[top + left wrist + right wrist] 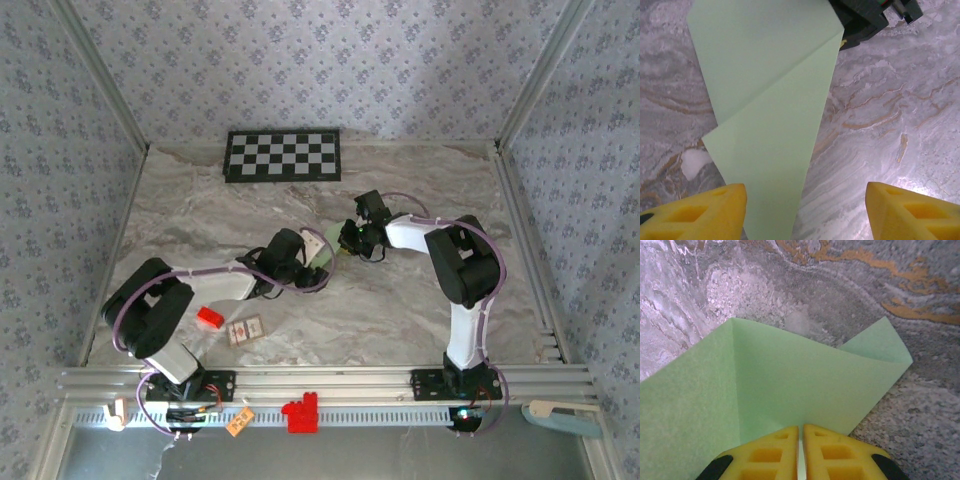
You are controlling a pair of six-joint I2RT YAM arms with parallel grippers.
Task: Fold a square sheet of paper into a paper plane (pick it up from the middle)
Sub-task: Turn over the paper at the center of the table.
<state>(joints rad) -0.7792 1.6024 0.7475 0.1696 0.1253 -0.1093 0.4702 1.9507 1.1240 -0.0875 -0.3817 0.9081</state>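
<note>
The square sheet of paper is pale green and only partly folded, lying on the marble table between the two grippers. In the left wrist view the paper narrows toward the camera. My left gripper (805, 212) is open, and the left yellow finger (710, 212) sits beside the tip without touching it. In the right wrist view my right gripper (801, 429) is shut on the wide end of the paper, which lifts slightly, one flap sticking out to the right. From above, the left gripper (300, 255) and right gripper (345, 238) are close together.
A black-and-white checkerboard panel (282, 155) lies at the back of the table. A small red block (209, 318) and a small card (246, 330) lie near the left arm's base. The right arm's black wrist (862, 20) is just past the paper. Aluminium frame posts and patterned walls border the table.
</note>
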